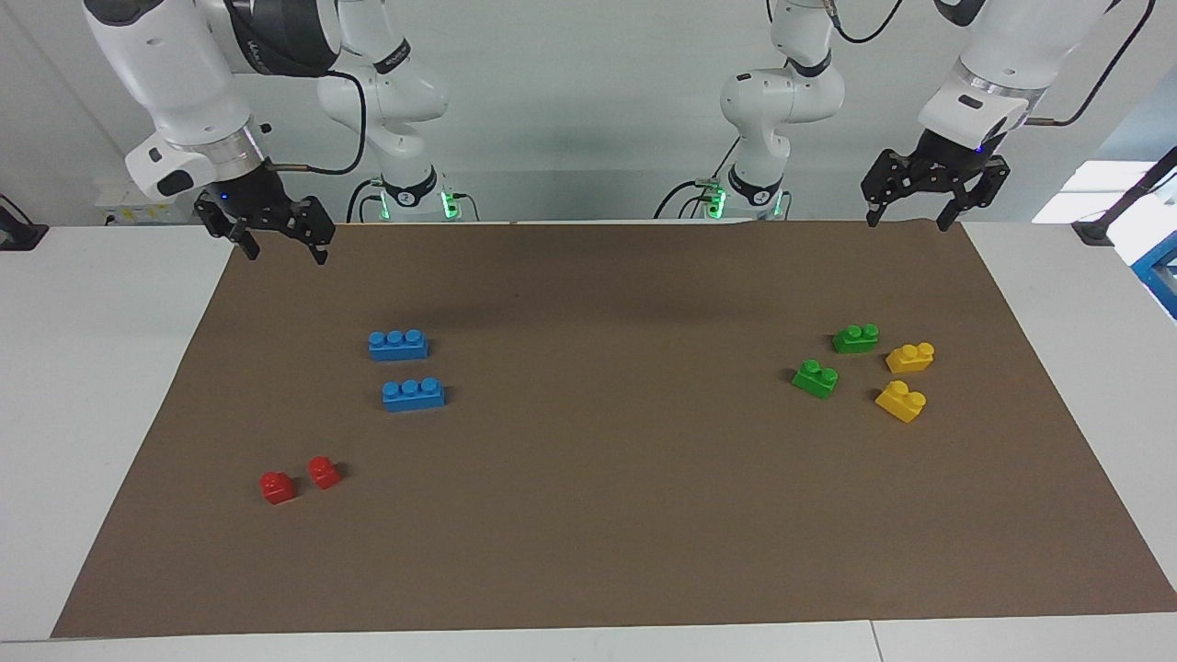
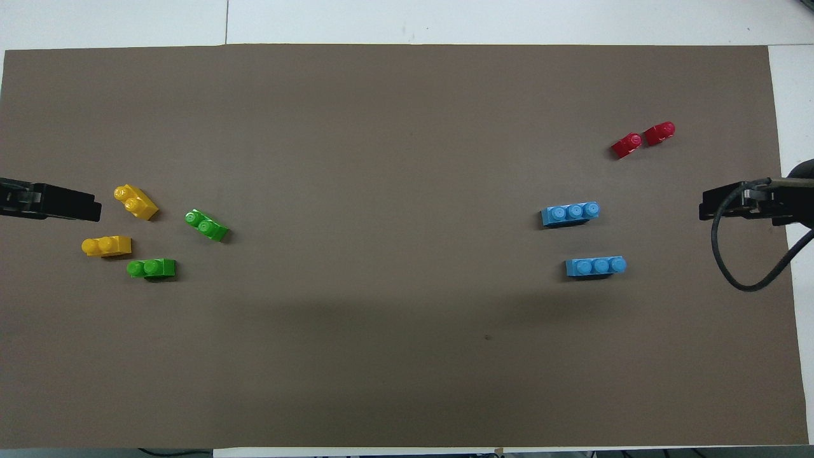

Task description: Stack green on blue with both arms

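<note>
Bricks all loose on the brown mat (image 1: 598,515), none stacked, none held. Two green bricks (image 1: 855,338) (image 1: 816,378) sit toward the left arm's end of the table, close together but apart, the second one a bit farther from the robots. In the overhead view they show at (image 2: 151,268) and (image 2: 206,225). Two yellow bricks (image 1: 909,357) (image 1: 901,401) lie just beside the greens, closer to the mat edge at that end. Two blue bricks (image 1: 398,345) (image 1: 414,394) sit toward the right arm's end, roughly parallel, one nearer the robots than the other, a gap between them; overhead at (image 2: 596,266) and (image 2: 570,214). Two small red bricks (image 1: 278,487) (image 1: 324,473) lie side by side, almost touching, farther from the robots than the blues.

Left gripper (image 1: 906,221) hangs in the air over the middle of the mat's edge at its own end, fingers spread wide, nothing between them. Right gripper (image 1: 283,250) hangs over the middle of the opposite edge, fingers also spread wide, nothing in them. Both arms wait well apart from every brick. Overhead view shows only the gripper tips at the picture's sides, left (image 2: 51,201) and right (image 2: 750,202)
</note>
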### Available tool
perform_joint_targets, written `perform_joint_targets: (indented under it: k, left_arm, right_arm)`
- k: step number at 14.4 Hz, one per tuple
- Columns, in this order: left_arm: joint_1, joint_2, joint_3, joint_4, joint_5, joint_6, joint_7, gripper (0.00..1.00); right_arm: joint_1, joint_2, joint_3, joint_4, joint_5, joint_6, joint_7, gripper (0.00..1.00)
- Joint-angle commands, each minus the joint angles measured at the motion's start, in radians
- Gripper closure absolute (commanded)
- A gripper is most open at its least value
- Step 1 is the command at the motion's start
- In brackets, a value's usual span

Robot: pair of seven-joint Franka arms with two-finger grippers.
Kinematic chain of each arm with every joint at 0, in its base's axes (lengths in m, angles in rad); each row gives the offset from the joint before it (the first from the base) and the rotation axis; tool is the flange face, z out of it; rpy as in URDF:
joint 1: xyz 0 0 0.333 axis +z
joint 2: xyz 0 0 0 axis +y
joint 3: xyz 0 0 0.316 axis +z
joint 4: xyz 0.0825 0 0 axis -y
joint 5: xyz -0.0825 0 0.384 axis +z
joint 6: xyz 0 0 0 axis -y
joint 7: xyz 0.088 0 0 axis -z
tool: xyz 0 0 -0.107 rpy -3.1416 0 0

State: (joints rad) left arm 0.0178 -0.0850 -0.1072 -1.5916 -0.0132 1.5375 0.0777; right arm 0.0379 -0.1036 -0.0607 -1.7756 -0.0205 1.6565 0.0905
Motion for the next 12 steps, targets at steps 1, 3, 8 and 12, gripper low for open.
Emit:
perform_joint_targets:
  k: [1, 3, 8, 12]
  left_arm:
    - [-0.01, -0.029, 0.008, -0.036, -0.013, 0.021, -0.01, 0.0]
    - [-0.01, -0.029, 0.008, -0.034, -0.014, 0.023, -0.009, 0.0]
    - [-0.007, -0.03, 0.008, -0.034, -0.017, 0.016, -0.051, 0.0]
    - [-0.01, -0.033, 0.008, -0.041, -0.017, 0.01, -0.096, 0.0]
  right_arm:
    - [-0.001, -0.002, 0.002, -0.001, 0.004, 0.006, 0.018, 0.0]
    - [-0.001, -0.001, 0.002, -0.001, 0.004, 0.006, 0.017, 0.0]
    - [-0.001, -0.001, 0.002, -0.001, 0.004, 0.008, 0.015, 0.0]
    - [-0.003, -0.001, 0.001, -0.001, 0.004, 0.008, 0.005, 0.0]
